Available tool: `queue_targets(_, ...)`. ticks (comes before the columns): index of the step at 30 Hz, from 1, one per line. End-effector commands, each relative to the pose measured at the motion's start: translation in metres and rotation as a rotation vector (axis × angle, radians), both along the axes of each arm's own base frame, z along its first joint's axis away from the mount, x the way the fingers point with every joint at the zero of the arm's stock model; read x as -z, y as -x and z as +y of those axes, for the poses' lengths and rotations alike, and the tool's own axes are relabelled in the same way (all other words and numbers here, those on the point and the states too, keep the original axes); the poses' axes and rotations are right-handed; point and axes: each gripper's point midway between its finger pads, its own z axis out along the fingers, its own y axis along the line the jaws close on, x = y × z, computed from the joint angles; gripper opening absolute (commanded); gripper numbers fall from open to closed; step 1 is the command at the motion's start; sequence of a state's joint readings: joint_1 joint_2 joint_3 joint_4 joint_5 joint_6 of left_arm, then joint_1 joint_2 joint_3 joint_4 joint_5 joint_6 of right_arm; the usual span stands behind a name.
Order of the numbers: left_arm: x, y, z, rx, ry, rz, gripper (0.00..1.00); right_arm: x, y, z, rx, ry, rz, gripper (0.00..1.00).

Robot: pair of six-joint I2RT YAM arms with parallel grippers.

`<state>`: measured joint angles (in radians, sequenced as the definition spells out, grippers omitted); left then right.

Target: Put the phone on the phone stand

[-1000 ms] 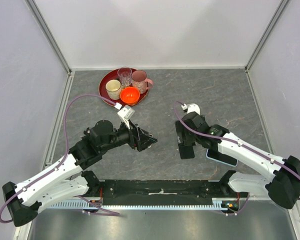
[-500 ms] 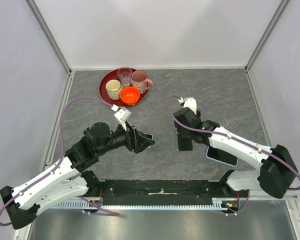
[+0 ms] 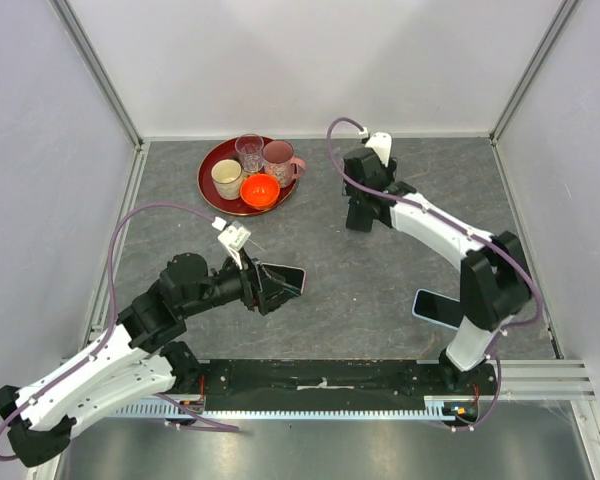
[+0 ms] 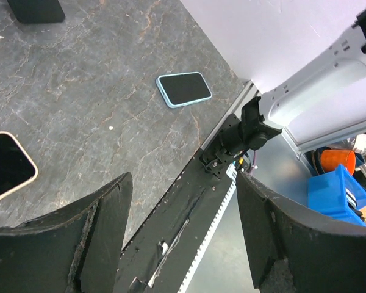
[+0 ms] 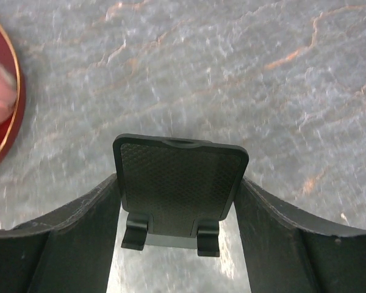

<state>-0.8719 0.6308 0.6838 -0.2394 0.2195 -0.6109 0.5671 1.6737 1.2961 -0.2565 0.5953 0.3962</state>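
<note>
As right gripper (image 5: 180, 186) clamps, the phone stand (image 5: 178, 201) sits between jaws.

Your left end effector (image 4: 183, 183) has its two black fingers (image 4: 104, 232) spread wide, with nothing between them. Beyond, on the grey tabletop (image 4: 110, 79), a blue-cased phone (image 4: 184, 89) lies screen up. A cream-edged phone (image 4: 6, 166) is cut off at the left border, and a black phone stand (image 4: 35, 9) sits top left.

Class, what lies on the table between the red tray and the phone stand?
Nothing: only bare table separates the red tray and the phone stand, as the top and right wrist views show.
</note>
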Motion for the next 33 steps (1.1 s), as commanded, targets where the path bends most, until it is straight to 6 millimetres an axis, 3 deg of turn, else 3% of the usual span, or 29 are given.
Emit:
queue_targets(1,-0.013,0.007,0.008,-0.01,0.028,0.013,0.75,-0.008,-0.037,0.006,0.076,-0.002,-0.043,0.04)
queue_targets(2,-0.013,0.007,0.009,-0.017,0.036,0.02,0.75,-0.012,-0.042,0.008,0.093,-0.012,-0.048,0.11)
queue_targets(3,-0.013,0.007,0.009,-0.021,0.046,0.017,0.75,0.0,-0.043,0.009,0.093,0.002,-0.022,0.15)
queue_targets(9,-0.017,0.01,0.009,-0.01,0.055,0.024,0.73,0.015,-0.047,0.017,0.084,-0.005,0.028,0.52)
queue_targets(10,-0.018,0.013,0.01,-0.001,0.059,0.027,0.73,0.014,-0.047,0.018,0.08,-0.006,0.033,0.6)
queue_targets(11,-0.016,0.014,0.01,0.003,0.057,0.027,0.73,0.016,-0.044,0.019,0.072,-0.007,0.043,0.77)
queue_targets(13,-0.01,0.013,0.014,-0.011,0.043,0.026,0.74,0.023,-0.037,0.016,0.071,-0.005,0.064,0.91)
queue_targets(14,-0.007,0.012,0.014,-0.015,0.03,0.021,0.74,0.016,-0.033,0.014,0.067,-0.013,0.057,0.98)
queue_targets(19,-0.005,0.002,0.008,-0.027,0.001,0.009,0.73,0.012,0.001,-0.005,0.036,0.032,0.113,0.98)
queue_targets(20,-0.006,0.001,0.006,-0.022,0.007,0.004,0.73,-0.004,0.01,-0.01,0.037,0.014,0.09,0.98)
queue_targets(22,-0.007,0.001,0.003,-0.013,0.014,-0.002,0.73,0.005,0.033,-0.022,0.034,0.024,0.122,0.98)
queue_targets(23,-0.007,0.0,0.002,-0.013,0.019,-0.004,0.73,-0.009,0.043,-0.027,0.026,0.001,0.091,0.98)
queue_targets(24,-0.008,-0.001,0.002,-0.018,0.02,-0.004,0.73,0.006,0.058,-0.036,0.023,0.02,0.127,0.98)
queue_targets(26,-0.004,0.0,0.002,-0.015,0.022,0.003,0.73,0.001,0.078,-0.047,0.029,-0.004,0.11,0.98)
queue_targets(27,-0.003,0.0,0.002,-0.014,0.021,0.0,0.73,0.017,0.093,-0.055,0.032,0.008,0.145,0.98)
queue_targets(29,0.001,-0.001,0.002,-0.014,0.008,-0.002,0.74,0.015,0.112,-0.065,0.06,-0.039,0.136,0.98)
queue_targets(30,0.001,-0.003,0.001,-0.015,0.0,-0.01,0.74,0.028,0.123,-0.072,0.079,-0.047,0.16,0.98)
queue_targets(32,-0.001,-0.007,-0.003,-0.019,-0.011,-0.014,0.74,0.027,0.141,-0.077,0.117,-0.139,0.162,0.98)
queue_targets(33,-0.002,-0.01,-0.006,-0.015,-0.011,-0.021,0.74,0.039,0.15,-0.086,0.143,-0.159,0.188,0.98)
